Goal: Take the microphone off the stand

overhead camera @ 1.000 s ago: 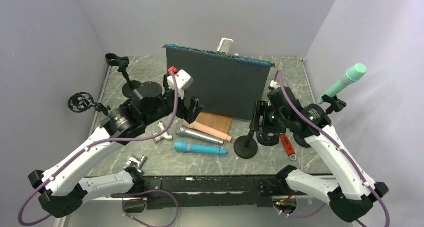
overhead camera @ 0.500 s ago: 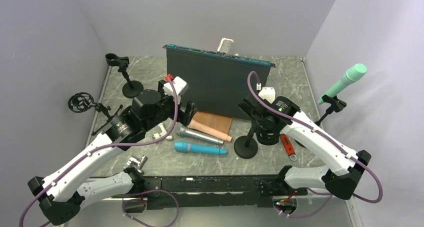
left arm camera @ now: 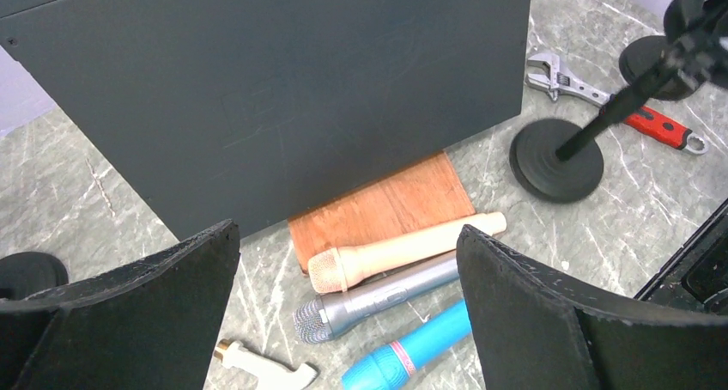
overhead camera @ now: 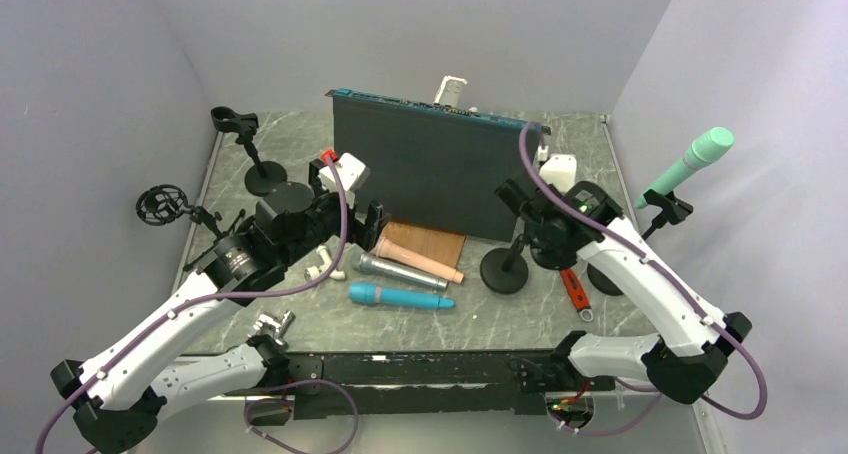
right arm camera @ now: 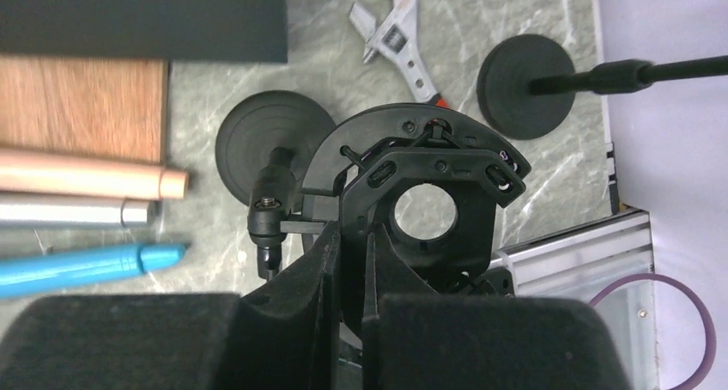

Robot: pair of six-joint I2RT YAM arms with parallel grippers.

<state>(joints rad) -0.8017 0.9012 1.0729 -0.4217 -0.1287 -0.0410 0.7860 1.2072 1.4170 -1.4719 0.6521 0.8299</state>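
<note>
**A:** What lies on the grey marbled tabletop?

**B:** A brown wooden board by the upright dark panel. Beside it, a beige microphone, a silver microphone and a blue microphone. A red-handled adjustable wrench lies to the right.

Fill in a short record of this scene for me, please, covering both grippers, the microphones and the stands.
left gripper: open, above the loose microphones
right gripper: shut on the shock mount of the round-base stand
mint microphone: tilted in the clip stand by the right wall, not yet removed
loose microphones: beige microphone, silver microphone, blue microphone, lying side by side on the table
wrench: flat on the table near the stand bases
</note>
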